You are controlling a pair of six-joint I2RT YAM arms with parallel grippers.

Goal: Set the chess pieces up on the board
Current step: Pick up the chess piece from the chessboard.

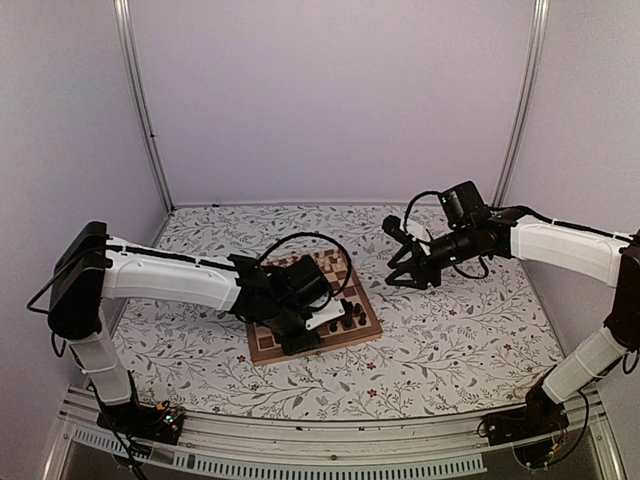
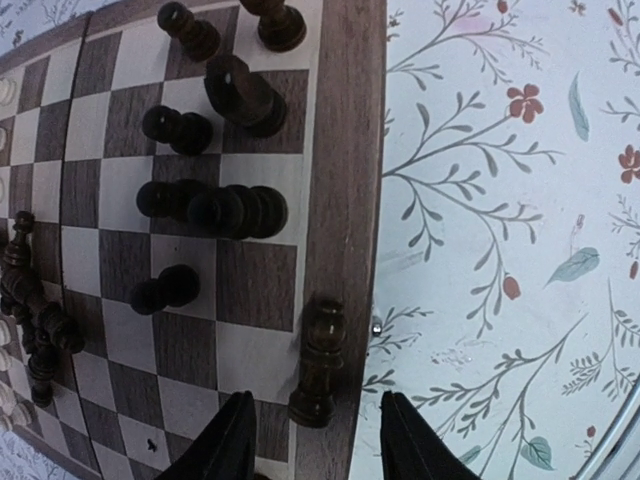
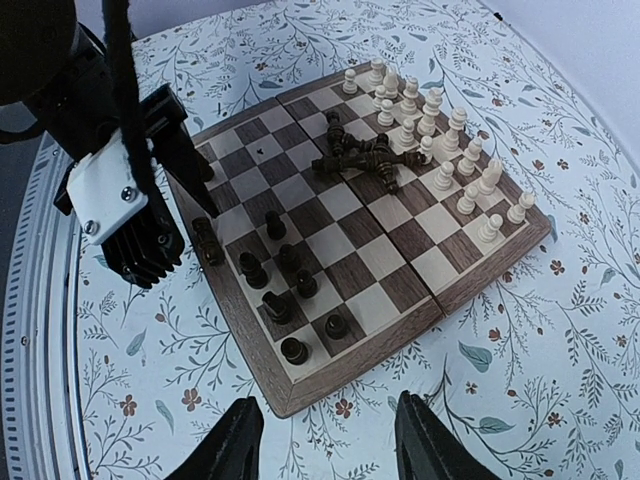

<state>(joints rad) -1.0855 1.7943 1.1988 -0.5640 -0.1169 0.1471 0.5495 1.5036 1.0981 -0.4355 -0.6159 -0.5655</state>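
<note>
The board [image 1: 262, 350] lies on the floral cover. In the left wrist view one dark chess piece [image 2: 322, 355] lies on its side on the board's rim [image 2: 345, 150]. My left gripper [image 2: 322, 442] is open, a finger on either side of that piece with a gap to each. More dark pieces [image 2: 225, 210] stand on the squares beyond. A heap of dark pieces [image 3: 360, 155] lies mid-board and pale pieces [image 3: 440, 140] stand at the far side. My right gripper [image 3: 330, 445] hangs open and empty above the cover, off a board corner [image 3: 290, 405].
The left arm [image 3: 110, 200] reaches over the board's edge and hides part of it in the top view. The right gripper [image 1: 410, 278] hovers to the right of the board. White walls and metal posts [image 1: 145, 110] enclose the floral table cover [image 1: 450, 340].
</note>
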